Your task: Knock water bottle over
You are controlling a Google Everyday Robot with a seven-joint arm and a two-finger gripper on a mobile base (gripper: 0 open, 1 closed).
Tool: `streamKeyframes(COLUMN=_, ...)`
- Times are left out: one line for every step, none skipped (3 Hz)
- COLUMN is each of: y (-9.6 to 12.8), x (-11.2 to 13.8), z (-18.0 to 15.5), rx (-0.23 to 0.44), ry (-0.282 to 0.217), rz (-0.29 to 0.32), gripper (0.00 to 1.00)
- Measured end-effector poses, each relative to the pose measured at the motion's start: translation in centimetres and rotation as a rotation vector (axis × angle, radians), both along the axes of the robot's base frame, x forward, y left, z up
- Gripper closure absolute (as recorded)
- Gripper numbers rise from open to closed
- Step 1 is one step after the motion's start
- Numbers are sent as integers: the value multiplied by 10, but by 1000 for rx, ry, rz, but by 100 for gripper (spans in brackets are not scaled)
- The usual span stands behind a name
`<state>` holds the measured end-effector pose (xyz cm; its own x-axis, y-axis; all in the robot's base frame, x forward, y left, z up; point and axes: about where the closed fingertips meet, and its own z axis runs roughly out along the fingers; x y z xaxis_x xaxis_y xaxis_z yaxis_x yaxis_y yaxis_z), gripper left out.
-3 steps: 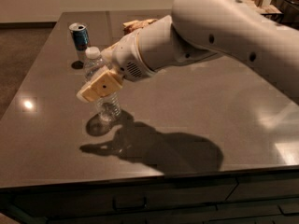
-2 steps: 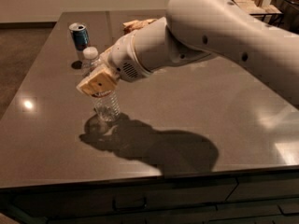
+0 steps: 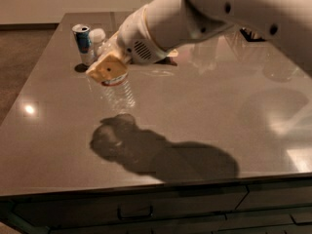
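The water bottle (image 3: 120, 92), clear ribbed plastic with a red-and-white label band, is held tilted above the dark table (image 3: 204, 126) with its white cap (image 3: 97, 34) pointing up-left, next to the can. My gripper (image 3: 108, 68), tan at the tip, is against the bottle's upper body, just above the label. The big white arm (image 3: 195, 13) reaches in from the upper right. The bottle's upper body is hidden behind the gripper. Its base does not touch the table.
A short blue-and-silver soda can (image 3: 83, 39) stands at the back left, right beside the bottle's cap. The arm's dark shadow (image 3: 161, 150) lies on the tabletop in front. The table's front edge with a drawer handle (image 3: 134, 211) runs along the bottom.
The gripper and the bottle have moved up and back toward the can. The bottle's cap now sits beside the can, and the bottle leans more than before.
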<state>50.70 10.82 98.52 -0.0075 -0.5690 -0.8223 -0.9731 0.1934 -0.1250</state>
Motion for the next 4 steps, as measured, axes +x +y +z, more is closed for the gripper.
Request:
streamKeyframes(y=-31, x=23, z=7, rx=-175, ry=34, rz=-60, gripper=100)
streamKeyframes(y=-59, x=45, z=-22, rx=-403, ry=74, rz=-75, gripper=100)
streamKeyframes(y=-85, x=47, z=-53, rx=-601, ry=129, rz=-41, gripper=100)
streamKeyframes(y=-101, x=41, z=-73, rx=-750, ry=155, rz=-10, gripper=82)
